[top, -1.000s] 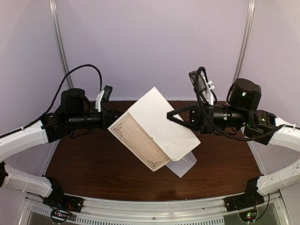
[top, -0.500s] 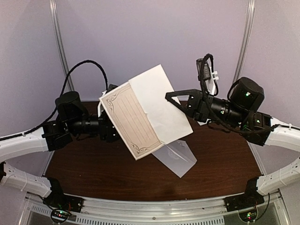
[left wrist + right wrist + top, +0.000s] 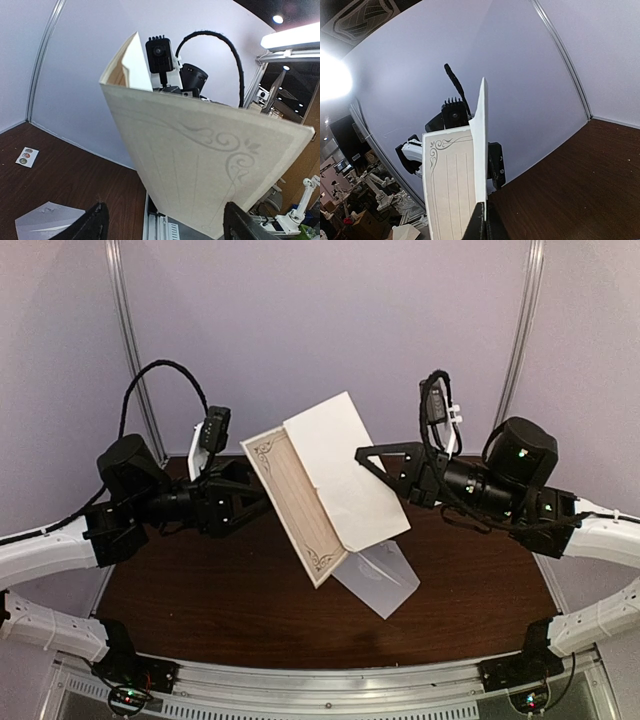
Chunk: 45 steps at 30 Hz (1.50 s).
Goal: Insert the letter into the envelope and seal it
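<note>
Turning more edge-on than a moment ago, the folded letter (image 3: 340,475) is hanging over the brown table (image 3: 200,590). The envelope (image 3: 385,585) is lying flat at 5 o'clock. The right gripper (image 3: 365,458) is pinching the letter's white half at 3 o'clock; the left gripper (image 3: 250,498) is gaping wide at 9 o'clock.

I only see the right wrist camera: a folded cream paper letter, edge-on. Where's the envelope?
Observer: The pale grey-white paper envelope lies flat on the dark brown wooden table, below the raised letter.
Operator: Is the left claw gripping the letter?
Observer: No, the left claw stands wide open beside it.
Operator: Anything else on the table?
Observer: A small white card of round stickers, apart from the envelope.
</note>
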### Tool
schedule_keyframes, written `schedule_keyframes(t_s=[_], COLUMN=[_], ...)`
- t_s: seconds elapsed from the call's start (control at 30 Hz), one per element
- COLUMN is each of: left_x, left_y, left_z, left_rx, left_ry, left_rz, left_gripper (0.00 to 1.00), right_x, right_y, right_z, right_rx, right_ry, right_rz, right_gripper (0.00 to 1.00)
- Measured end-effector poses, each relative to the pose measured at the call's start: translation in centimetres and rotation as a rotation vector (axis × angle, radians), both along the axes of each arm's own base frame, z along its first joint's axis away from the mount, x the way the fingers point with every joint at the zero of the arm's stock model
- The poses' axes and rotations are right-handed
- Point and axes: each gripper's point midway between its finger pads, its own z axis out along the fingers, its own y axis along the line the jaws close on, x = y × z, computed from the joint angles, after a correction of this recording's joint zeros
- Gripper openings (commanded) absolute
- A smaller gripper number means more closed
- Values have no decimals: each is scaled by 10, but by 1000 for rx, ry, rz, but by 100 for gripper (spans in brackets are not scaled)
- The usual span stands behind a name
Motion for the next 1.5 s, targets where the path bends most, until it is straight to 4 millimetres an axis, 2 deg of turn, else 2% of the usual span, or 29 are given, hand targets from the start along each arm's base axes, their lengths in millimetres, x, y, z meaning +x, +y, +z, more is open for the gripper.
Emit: schedule_keyframes(t_s=[0.17, 0.3, 0.6, 0.9, 0.97, 1.37, 1.5], left_x=[-2, -2, 3, 1, 2, 6, 8], left_y=[-1, -10, -26, -29, -29, -34, -37], left_z=[4, 1, -5, 3, 4, 1, -1], left_rx=[-20, -21, -37, -80, -85, -93, -94], left_ry=[-6, 1, 26, 20, 22, 38, 48], left_rz=[-7, -25, -46, -58, -56, -58, -61], left_gripper=[79, 75, 60, 25, 21, 15, 9], right_x=[0, -2, -3, -2, -2, -4, -4], right_y=[-1, 1, 13, 15, 16, 20, 24], right_z=[1, 2, -7, -9, -9, -13, -18], right_rx=[5, 9, 0, -2, -2, -8, -20], right_ry=[1, 0, 17, 21, 21, 25, 34], right_rz=[-1, 6, 36, 39, 41, 66, 77], right_gripper=[0, 0, 0, 0, 0, 0, 0])
